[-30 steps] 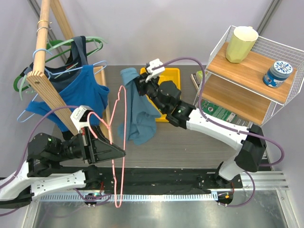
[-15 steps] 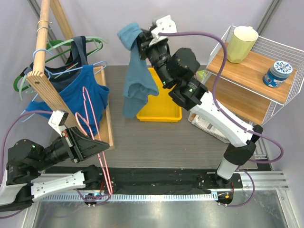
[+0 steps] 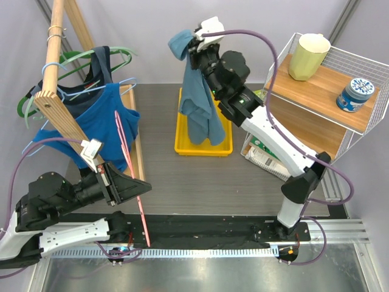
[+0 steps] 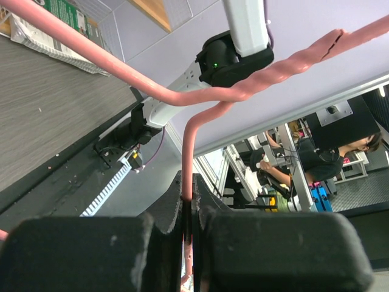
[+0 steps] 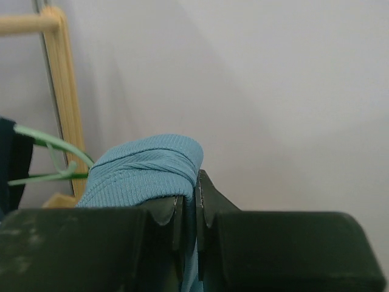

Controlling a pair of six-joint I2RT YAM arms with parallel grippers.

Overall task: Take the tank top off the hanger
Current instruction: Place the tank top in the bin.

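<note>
The right claw [image 3: 193, 48] is clamped tight on the teal ribbed-fabric tank top [image 3: 197, 103], which dangles beneath it over a yellow plastic tray [image 3: 182, 149]. The left claw [image 3: 141, 191] pinches the pink wire hanger [image 3: 126, 155].

tank top [image 3: 197, 103] lifted clear over the bin [image 3: 203, 150], hanger [image 4: 285, 66] drawn left

The left arm [image 3: 61, 204] sits low and folded near its base, its left gripper [image 3: 143, 193] pointing right with jaws pinched together, while the right arm [image 3: 276, 137] stretches up and far back, its right gripper [image 3: 192, 47] raised high, jaws apparently all but closed.
</note>
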